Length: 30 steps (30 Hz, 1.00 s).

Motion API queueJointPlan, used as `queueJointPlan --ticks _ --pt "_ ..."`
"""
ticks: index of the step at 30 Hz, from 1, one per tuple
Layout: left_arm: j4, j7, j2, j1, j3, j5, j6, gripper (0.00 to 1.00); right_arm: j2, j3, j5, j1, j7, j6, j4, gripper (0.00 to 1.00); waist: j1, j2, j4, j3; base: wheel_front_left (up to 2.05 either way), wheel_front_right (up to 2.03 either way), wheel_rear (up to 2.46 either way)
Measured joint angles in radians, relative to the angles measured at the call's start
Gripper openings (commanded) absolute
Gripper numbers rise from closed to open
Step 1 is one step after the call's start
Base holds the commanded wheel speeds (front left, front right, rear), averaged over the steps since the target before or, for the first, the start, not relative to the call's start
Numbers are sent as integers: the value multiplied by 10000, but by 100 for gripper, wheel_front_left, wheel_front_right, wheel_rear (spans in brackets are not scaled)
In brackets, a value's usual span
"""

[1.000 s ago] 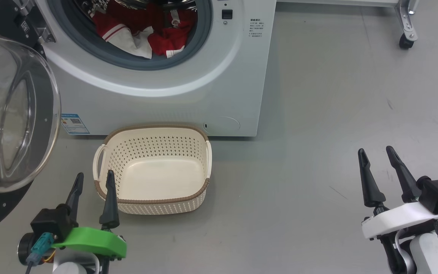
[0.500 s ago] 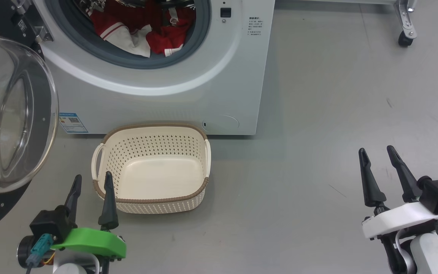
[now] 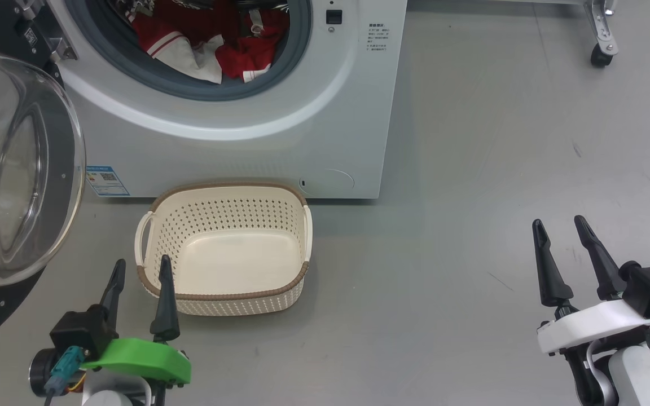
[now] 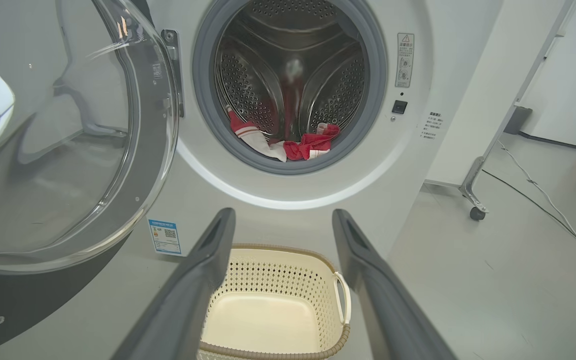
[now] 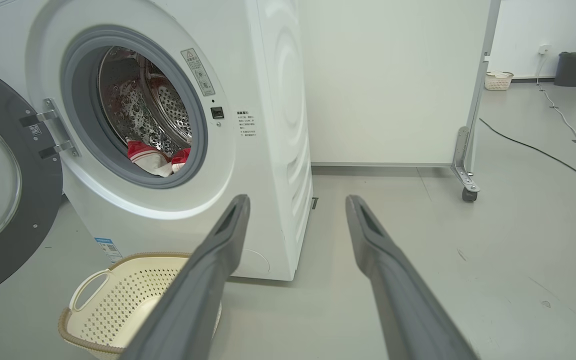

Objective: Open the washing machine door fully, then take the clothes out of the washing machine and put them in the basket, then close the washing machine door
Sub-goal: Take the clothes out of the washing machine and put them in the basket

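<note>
1. Just ahead of the left gripper (image 3: 141,261), whose jaws stand wide apart and hold nothing, the basket (image 3: 235,306) sits on the grey floor (image 3: 471,225). In the head view one finger overlaps the basket's near corner. Whether they touch cannot be told.
2. Beyond the basket, further along the same jaws, rises the washing machine (image 3: 246,152). The basket's far rim lies close to the foot of the machine, beside a blue label (image 3: 102,180).
3. Above the fingertips in the left wrist view, the clothes (image 4: 288,145) lie low in the drum, behind the grey rubber ring (image 4: 203,100).
4. To the outer side of the left jaws, the washing machine door (image 3: 14,169) hangs swung open, its glass bowl bulging out. It stands beside the line from jaws to drum, not across it.
5. The right gripper (image 3: 558,221) is also spread and empty, over bare floor well apart from the basket. The machine's front corner is ahead and to its inner side.
6. Further past the right jaws stand a white panel (image 5: 393,80) on a castor (image 5: 469,194), a floor cable (image 5: 533,145) and a dark bin (image 5: 573,67).
</note>
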Motion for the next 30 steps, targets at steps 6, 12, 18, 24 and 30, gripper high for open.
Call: queueJointPlan --ticks 6,12,18,24,30 --pt "-15 0 -6 0 2 -107 -6 100 15 -13 0 6 0 0 -8 100 0 0 -4 27 0 0 0" --pt "-17 0 -10 0 2 -134 -15 100 21 -17 -2 8 0 0 -10 100 0 0 -2 50 0 0 0" --pt "8 0 -12 0 12 -221 -15 100 33 -19 -12 9 0 2 -13 100 0 0 -5 62 0 0 0" --pt "8 0 -15 0 -42 -221 -15 100 31 -19 -73 9 0 6 -13 100 0 0 -10 75 0 0 0" --pt "10 0 -17 0 -58 -221 -17 100 31 -19 -75 9 0 6 -13 100 0 0 -14 91 0 0 0"
